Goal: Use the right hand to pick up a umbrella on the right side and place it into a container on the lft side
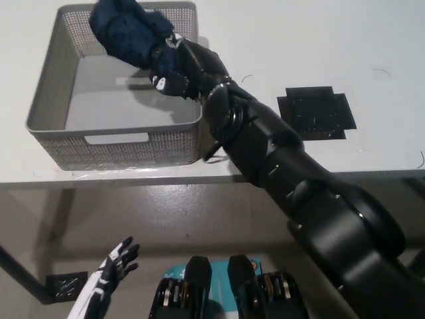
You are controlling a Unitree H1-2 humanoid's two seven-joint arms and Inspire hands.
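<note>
A folded dark blue umbrella [126, 30] hangs over the back right part of the grey mesh container [46, 100] on the white table. My black right hand [182, 66] is shut on the umbrella's near end, just above the container's inside. Its arm reaches in from the lower right across the container's right wall. My white left hand [109, 276] rests low at the bottom left, below the table edge, fingers spread and holding nothing.
A black cross-shaped mat [315, 113] lies on the table right of the container. The table's front edge [133, 179] runs across the middle, with grey floor below it. A small dark square [63, 284] lies on the floor at the lower left.
</note>
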